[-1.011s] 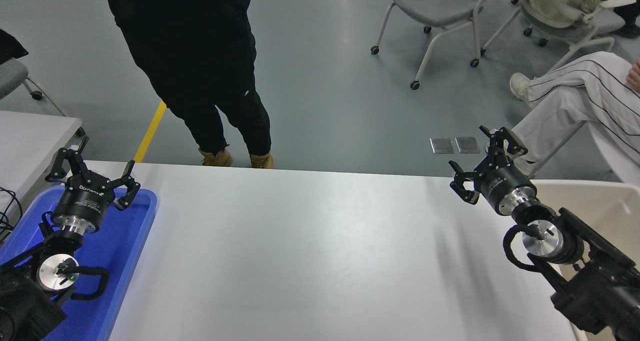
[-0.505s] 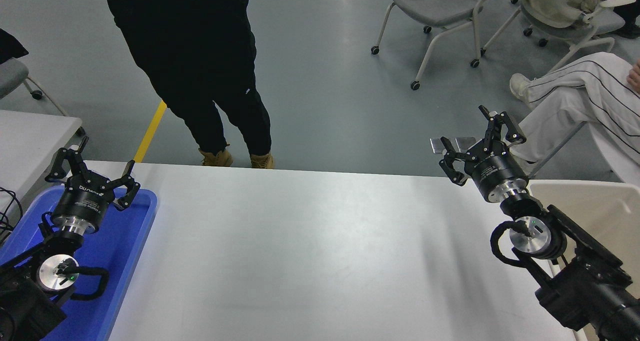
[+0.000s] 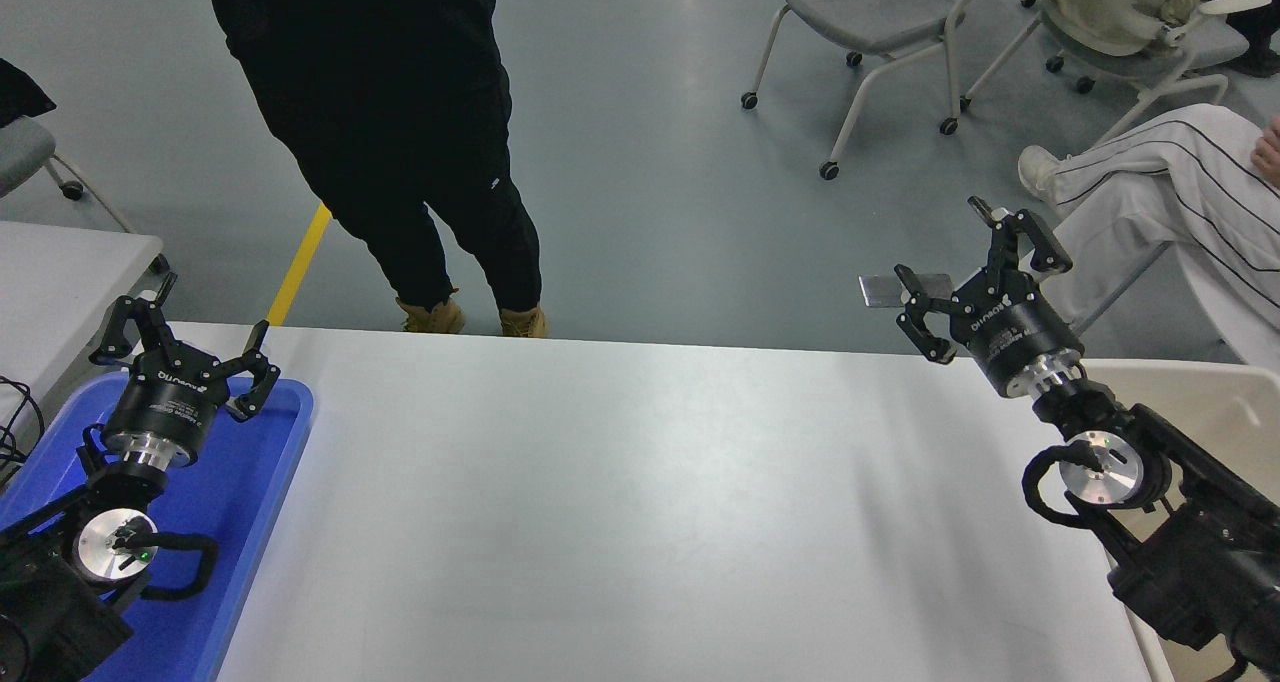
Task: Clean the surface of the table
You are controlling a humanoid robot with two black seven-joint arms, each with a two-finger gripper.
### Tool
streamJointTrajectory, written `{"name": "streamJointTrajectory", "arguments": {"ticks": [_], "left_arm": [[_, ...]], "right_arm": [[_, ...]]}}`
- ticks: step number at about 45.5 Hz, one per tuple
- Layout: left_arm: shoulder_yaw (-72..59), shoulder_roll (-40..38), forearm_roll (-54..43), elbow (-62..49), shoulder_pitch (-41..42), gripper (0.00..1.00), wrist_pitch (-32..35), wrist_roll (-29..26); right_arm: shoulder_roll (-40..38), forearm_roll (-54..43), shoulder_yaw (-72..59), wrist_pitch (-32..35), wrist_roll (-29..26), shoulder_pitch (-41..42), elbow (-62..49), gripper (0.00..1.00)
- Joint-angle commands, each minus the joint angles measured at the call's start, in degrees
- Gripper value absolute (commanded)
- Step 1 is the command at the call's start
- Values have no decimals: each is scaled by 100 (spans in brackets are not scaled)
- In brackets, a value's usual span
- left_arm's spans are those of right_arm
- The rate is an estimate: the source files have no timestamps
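- The right gripper (image 3: pixel 985 277), a black claw on a black arm, hangs over the far right corner of the table with its fingers spread apart and nothing between them.
- The left gripper (image 3: pixel 185 337), black as well, is parked at the lower left above a blue plastic tray (image 3: pixel 270 482), fingers apart and empty.
- The large glossy white tabletop (image 3: pixel 620 502) fills the middle, between the two arms; nothing is seen lying on it.
- Risk: with no cloth or wiper in either claw, a sweep downward would likely drag bare metal fingertips across the gloss and scratch it.
- Risk: the right arm sits close to a cream-coloured bin (image 3: pixel 1200 412) at the table's right edge and to a seated person's white-trousered leg (image 3: pixel 1150 192); a wide swing could knock either.
- A standing person in black trousers (image 3: pixel 400 142) is just past the far edge, within reach of a forward push.
- Hidden: the bin's inside is partly covered by the arm and cut off by the frame; the tray's floor is partly masked by the left arm. Fine dust or smears on the white cannot be made out.
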Motion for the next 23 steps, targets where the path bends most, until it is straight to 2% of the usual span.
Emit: {"name": "streamJointTrajectory", "arguments": {"ticks": [1,23], "left_arm": [[1,-1,0,2,0,100,0,1],[1,-1,0,2,0,100,0,1]], "right_arm": [[-10,-15,-82,337,3,-168,-177,99],[157,-15,-460,258,3,-142,-221,99]]}}
